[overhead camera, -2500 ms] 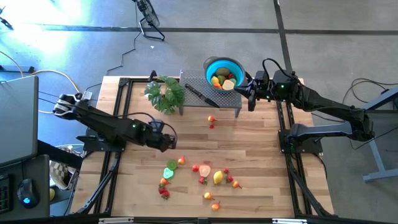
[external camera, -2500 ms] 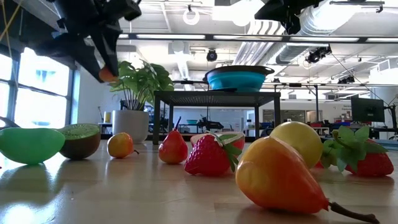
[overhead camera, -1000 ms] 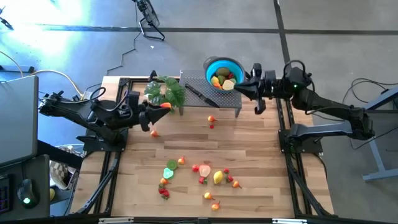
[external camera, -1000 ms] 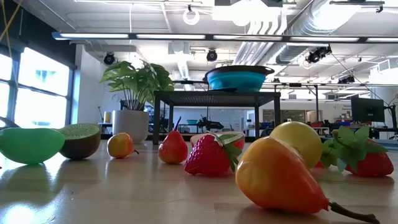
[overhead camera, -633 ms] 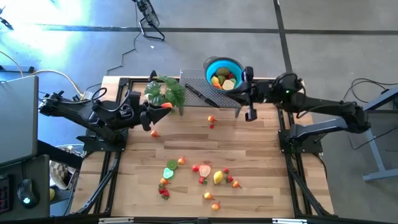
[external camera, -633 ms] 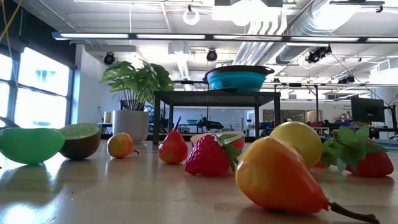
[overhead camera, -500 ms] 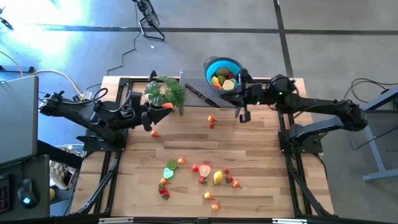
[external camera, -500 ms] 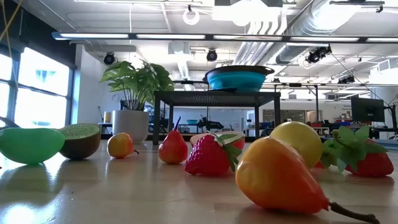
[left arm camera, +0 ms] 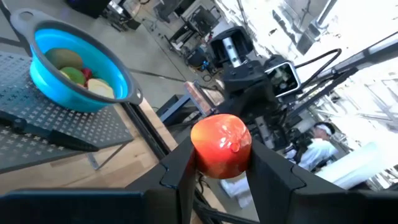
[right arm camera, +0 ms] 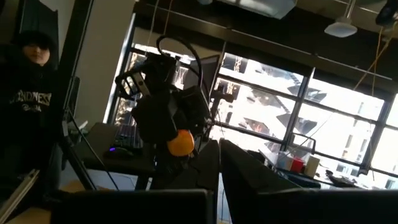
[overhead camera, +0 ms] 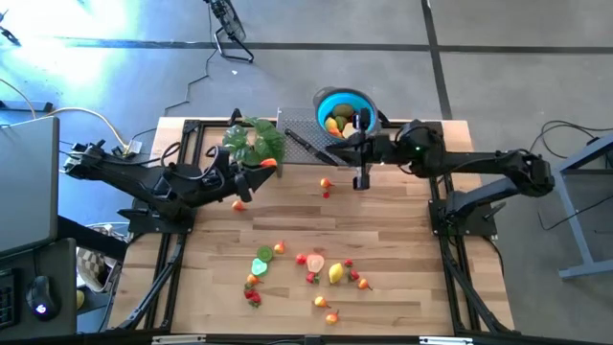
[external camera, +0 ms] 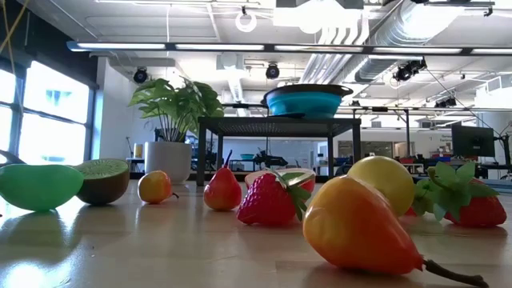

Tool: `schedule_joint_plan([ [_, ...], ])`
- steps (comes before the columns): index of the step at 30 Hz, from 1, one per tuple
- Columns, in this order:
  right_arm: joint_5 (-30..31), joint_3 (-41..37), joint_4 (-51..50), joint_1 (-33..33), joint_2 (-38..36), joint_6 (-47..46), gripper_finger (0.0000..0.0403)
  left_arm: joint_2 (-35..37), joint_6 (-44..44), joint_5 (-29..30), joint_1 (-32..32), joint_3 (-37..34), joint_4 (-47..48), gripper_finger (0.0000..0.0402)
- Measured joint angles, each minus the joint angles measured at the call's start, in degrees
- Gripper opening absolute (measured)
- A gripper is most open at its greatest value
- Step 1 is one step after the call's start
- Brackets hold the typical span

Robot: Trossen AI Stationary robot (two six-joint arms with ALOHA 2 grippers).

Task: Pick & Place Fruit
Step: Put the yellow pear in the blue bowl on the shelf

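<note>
One small orange-red toy fruit (left arm camera: 221,144) sits pinched between my left fingers (left arm camera: 273,174), light, hard and slick, so I judge mid-body the best hold. My right fingers (right arm camera: 242,168) are pressed together, empty, mid-frame in the high view.

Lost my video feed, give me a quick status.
Left gripper shut on orange-red fruit, beside the plant. Right gripper shut, empty, before the blue bowl. Nothing blocking.
</note>
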State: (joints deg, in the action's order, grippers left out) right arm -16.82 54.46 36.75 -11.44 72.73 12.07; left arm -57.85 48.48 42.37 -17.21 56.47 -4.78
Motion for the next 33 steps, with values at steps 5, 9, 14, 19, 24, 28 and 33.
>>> schedule_joint_plan([
  [5, 0.14, 0.0, 1.67, 0.5, 1.86, 0.03, 0.0009, -0.08, -0.4, 1.04, -0.01, 0.0, -0.87, 0.0116],
  [9, 0.13, 0.0, 4.82, 1.26, 3.25, 0.83, 0.0009, -0.13, -0.65, 2.12, 0.0, 0.0, -1.22, 0.0116],
  [14, 0.2, 0.01, 6.57, 2.54, 5.17, 3.59, 0.0013, -0.52, -0.62, 2.75, 0.97, 0.0, -1.55, 0.0116],
  [19, 0.48, 0.02, 8.46, 3.28, 6.44, 4.29, 0.0061, -1.67, -0.07, -0.69, 4.51, -0.01, -2.61, 0.0116],
  [24, 1.88, 0.02, 8.47, 3.34, 6.4, 4.31, 0.0145, -3.64, -0.21, -6.24, 8.02, -0.06, -6.0, 0.0116],
  [28, 1.87, 0.02, 6.9, 3.37, 6.4, 4.3, 0.0213, -4.2, 0.46, -9.2, 9.85, 0.0, -6.76, 0.0116],
  [33, 2.28, 0.02, 3.0, 3.37, 6.4, 4.31, 0.0284, -5.62, 0.73, -10.08, 10.48, 0.0, -8.41, 0.0116],
])
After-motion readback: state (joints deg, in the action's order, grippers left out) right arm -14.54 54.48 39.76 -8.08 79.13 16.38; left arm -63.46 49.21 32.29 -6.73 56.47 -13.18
